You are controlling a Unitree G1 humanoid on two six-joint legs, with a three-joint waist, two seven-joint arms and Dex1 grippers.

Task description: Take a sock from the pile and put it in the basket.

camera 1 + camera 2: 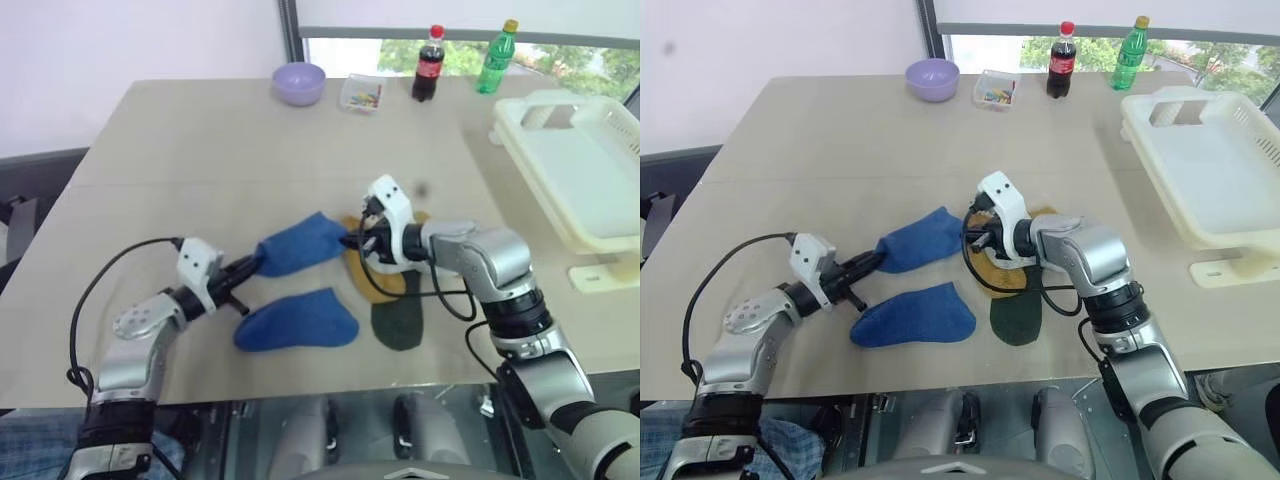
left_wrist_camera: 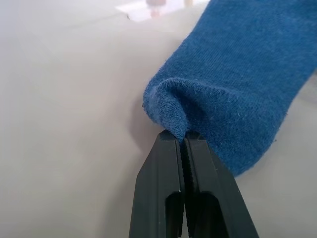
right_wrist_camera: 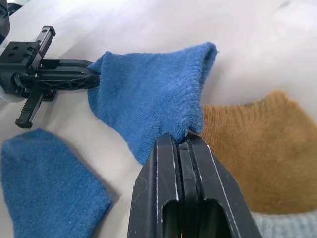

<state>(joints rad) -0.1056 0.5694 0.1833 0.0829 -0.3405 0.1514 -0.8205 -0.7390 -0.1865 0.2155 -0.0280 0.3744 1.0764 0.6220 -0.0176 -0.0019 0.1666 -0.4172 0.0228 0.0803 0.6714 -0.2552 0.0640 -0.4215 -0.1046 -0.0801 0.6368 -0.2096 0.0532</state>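
**One blue sock, pinched at both ends**

The left gripper (image 1: 252, 268) has its two black fingers clamped together on a fold at one end of a blue sock (image 1: 300, 243); the left wrist view shows the fabric bunched into the closed tips. The right gripper (image 1: 352, 241) is likewise clenched on the opposite edge of that same sock, so the cloth hangs stretched between the two hands just above the table (image 1: 200, 150). Holding it at both ends looks meant to peel it clear of the others without dragging them along.

Taking the held sock as the landmark: a second blue sock (image 1: 297, 320) lies flat just on the robot's side of it. The mustard sock (image 1: 380, 285) sits just beside its right end, under the right gripper, with the dark green sock (image 1: 398, 322) touching that one on the near side.

The basket (image 1: 575, 165) stands well apart from the held sock, off to the right at the table's edge, with no sock in it yet.
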